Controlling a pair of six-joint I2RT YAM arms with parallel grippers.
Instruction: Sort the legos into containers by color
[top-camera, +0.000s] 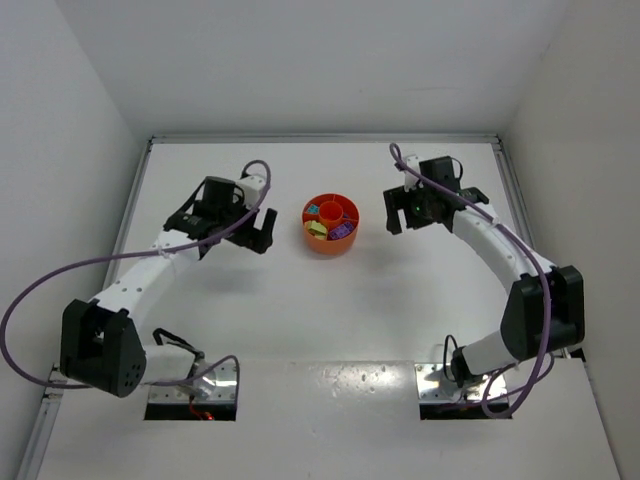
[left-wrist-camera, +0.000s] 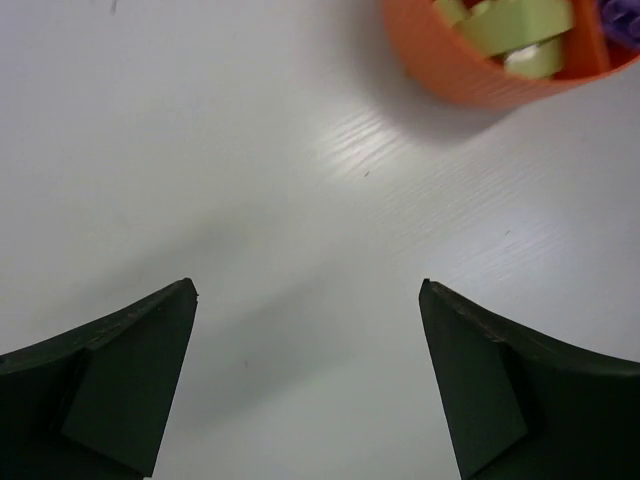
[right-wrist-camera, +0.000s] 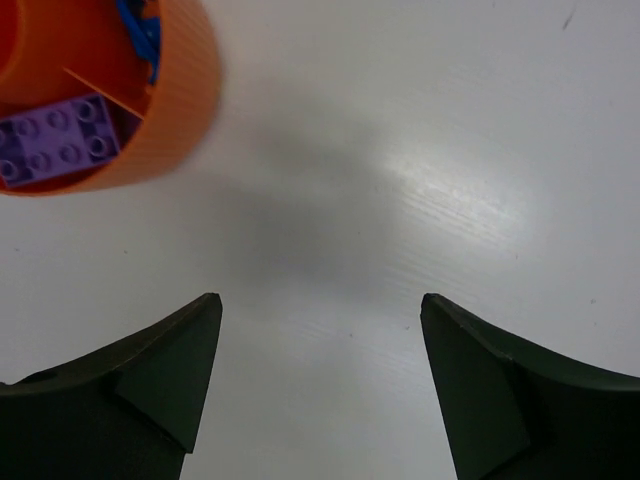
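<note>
Orange bowl (top-camera: 325, 246): you have one, round, standing on the white tabletop (top-camera: 300, 310) between the two arms, in the middle of the far half. It has a centre well with divided sections around it.
Legos, where: every brick you can see lies inside the bowl.
Purple lego (right-wrist-camera: 60, 140): you can count one studded block in the section nearest the right claw. A thin line crosses it, so whether it is one brick or two side by side, you cannot tell.
Blue lego (right-wrist-camera: 140, 35): one piece, only partly seen, in the section next to the purple one.
Yellow-green legos (left-wrist-camera: 510, 25): at least two pieces, piled together in the section nearest the left claw. The exact number you cannot tell.
Teal lego (top-camera: 326, 211): one small spot in a far section, too small to say more.
Left claw (left-wrist-camera: 308, 290): one, with its two fingers spread wide and nothing between them. It hangs over bare tabletop just beside the bowl's left side, not touching it.
Right claw (right-wrist-camera: 320, 298): one, also with fingers spread wide and holding nothing. It hangs over bare tabletop near the bowl's right side, a little apart from it.
Arms: two, each bent inward toward the bowl.
</note>
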